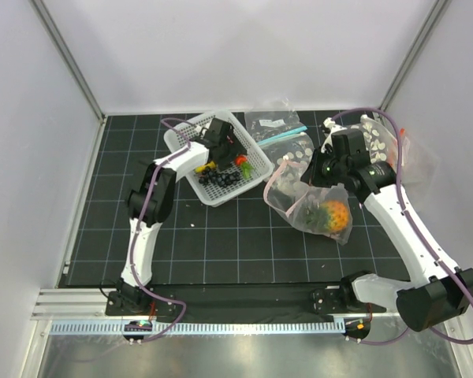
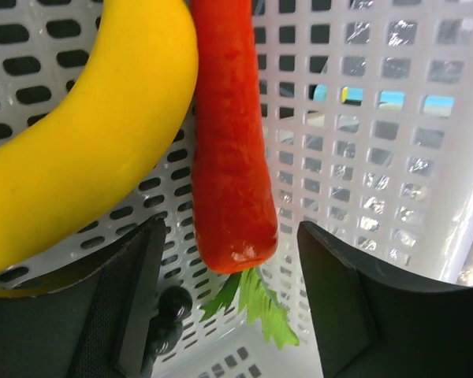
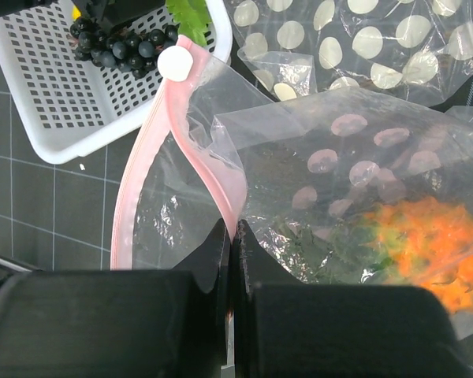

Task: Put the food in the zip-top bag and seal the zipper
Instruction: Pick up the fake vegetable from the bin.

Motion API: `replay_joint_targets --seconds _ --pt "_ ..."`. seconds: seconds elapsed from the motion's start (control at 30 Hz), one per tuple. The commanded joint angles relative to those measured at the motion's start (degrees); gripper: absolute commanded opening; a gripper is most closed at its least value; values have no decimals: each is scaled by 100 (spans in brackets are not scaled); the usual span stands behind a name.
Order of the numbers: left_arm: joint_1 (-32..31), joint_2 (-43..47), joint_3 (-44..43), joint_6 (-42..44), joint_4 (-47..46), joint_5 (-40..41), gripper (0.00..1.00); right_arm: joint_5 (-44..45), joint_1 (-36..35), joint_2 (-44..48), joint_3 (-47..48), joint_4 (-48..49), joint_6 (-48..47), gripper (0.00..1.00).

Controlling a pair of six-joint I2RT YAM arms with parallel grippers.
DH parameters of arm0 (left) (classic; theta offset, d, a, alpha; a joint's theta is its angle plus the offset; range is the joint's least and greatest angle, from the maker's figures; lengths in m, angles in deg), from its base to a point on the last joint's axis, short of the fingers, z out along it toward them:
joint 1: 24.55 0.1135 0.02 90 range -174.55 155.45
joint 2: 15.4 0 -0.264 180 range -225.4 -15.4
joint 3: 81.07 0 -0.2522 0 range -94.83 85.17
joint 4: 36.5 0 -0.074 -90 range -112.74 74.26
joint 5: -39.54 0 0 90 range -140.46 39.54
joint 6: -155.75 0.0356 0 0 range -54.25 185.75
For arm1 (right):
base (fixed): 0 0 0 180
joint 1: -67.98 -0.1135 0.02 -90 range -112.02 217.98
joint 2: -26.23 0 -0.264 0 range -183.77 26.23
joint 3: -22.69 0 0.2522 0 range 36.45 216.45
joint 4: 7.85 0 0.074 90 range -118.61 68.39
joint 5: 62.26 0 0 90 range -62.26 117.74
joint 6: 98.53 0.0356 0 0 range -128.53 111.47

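Basket [image 2: 378, 118]: mesh walls close around left gripper [image 2: 230, 236]; banana [image 2: 79, 134] and pepper [image 2: 232, 157] fill the space ahead. Zip-top bag [image 3: 339, 157]: mouth open toward basket, bare mat [image 1: 244, 228] between. Other bags [image 1: 277, 124] crowd behind it.

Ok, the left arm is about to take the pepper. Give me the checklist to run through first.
1. Left fingers apart: ok.
2. Pepper lined up: ok, its stem end sits in the gap between them.
3. Banana out of the grasp: not ok, it lies against the pepper, close above one finger.
4. Right fingers shut on the zipper: ok.
5. Bag mouth open: ok, the zipper's two sides stand apart.
6. Pineapple in the bag: ok.
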Motion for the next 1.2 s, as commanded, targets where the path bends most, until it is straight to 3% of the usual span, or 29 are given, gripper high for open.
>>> replay_joint_targets --seconds 0.0,0.13,0.2,0.23,0.27,0.47,0.7,0.73,0.87,1.03,1.17 --pt "15 17 159 -576 -741 282 70 -60 -24 218 -15 279 78 1" --pt "15 -124 89 -594 -1005 343 43 -113 -24 271 -24 296 95 1" --pt "15 -124 89 -541 -1093 563 39 -148 -15 306 -15 287 104 1" --pt "15 -63 72 -462 -1067 589 31 -148 -24 323 3 279 104 1" --pt "15 -10 37 -340 -1006 598 29 -148 -24 341 11 235 104 1" --pt "-11 1147 545 715 -891 318 27 -34 -24 376 12 155 -62 1" --pt "-20 2580 1697 1655 -918 -902 27 2 -24 359 -24 208 -89 1" --pt "-20 2714 1758 1874 -926 -1418 30 -7 -15 359 -24 217 -107 1" --pt "-125 3399 2171 2727 -997 -1958 38 10 -24 376 -41 243 -133 1" --pt "-292 3971 2251 2949 -769 -2705 38 72 -24 420 11 208 -195 1" --pt "-555 4304 2181 3176 -163 -2865 37 177 -24 473 29 182 -274 1"
